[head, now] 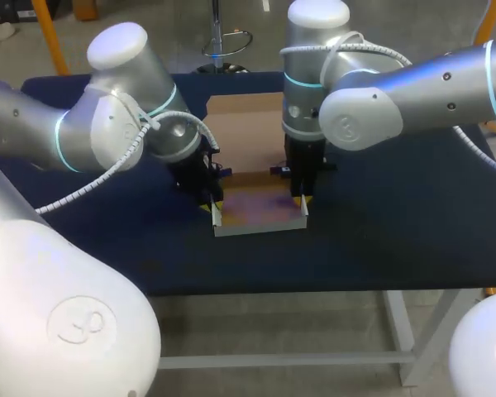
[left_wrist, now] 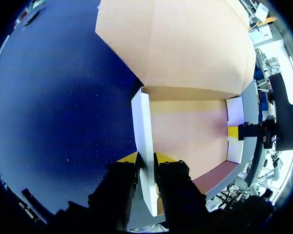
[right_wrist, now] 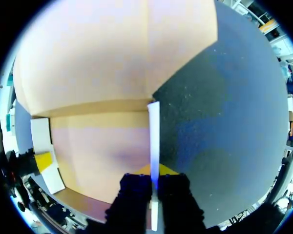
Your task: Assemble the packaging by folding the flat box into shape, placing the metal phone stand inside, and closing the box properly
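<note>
While the half-folded box is sitting mid-table, we are clamping left gripper on left wall, right gripper on right wall — forming its sides, likely needing them locked upright next.

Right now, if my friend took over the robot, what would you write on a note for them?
Left gripper: closing on the left side wall of the brown cardboard box.
Right gripper: shut on its right side wall.
Done: both side walls stand upright; the box sits mid-table.
To do: the lid panel lies open behind; the metal phone stand is not in view, so find it, put it inside, then close the box.
</note>
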### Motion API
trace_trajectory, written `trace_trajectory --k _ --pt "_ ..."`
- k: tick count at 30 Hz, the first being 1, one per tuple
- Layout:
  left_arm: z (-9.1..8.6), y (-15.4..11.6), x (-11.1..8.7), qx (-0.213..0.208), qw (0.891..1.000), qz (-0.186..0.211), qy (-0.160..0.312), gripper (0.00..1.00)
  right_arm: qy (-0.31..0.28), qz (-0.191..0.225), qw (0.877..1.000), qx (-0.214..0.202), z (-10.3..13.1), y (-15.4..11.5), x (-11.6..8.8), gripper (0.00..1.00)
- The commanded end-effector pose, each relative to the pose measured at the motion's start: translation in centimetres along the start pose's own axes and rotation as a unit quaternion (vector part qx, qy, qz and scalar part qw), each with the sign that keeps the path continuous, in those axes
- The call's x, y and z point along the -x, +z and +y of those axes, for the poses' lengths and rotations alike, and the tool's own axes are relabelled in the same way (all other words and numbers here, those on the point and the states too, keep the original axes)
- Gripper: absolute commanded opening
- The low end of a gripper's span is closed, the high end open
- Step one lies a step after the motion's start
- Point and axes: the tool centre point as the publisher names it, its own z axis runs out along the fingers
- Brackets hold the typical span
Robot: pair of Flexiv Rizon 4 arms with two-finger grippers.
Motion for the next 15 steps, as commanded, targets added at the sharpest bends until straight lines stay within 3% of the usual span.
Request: trace_trajectory --k 1,4,8,15 --pt "-0.28 0.77 -0.53 -0.001 0.987 -0.161 -0.001 0.17 -0.001 0.0 1.0 -0.002 0.06 0.03 -0.22 0.0" --pt "-0.29 0.93 -0.45 -0.003 0.985 -0.173 -0.002 0.16 -0.001 0.0 1.0 -0.002 0.06 0.03 -0.22 0.0" --pt "-0.3 1.01 -0.31 -0.007 0.982 -0.186 -0.004 0.06 -0.001 0.0 1.0 -0.002 0.06 0.03 -0.22 0.0" --pt "-0.22 1.38 -0.11 -0.011 0.979 -0.205 -0.004 0.0 -0.001 0.0 1.0 -0.002 0.06 0.03 -0.22 0.0"
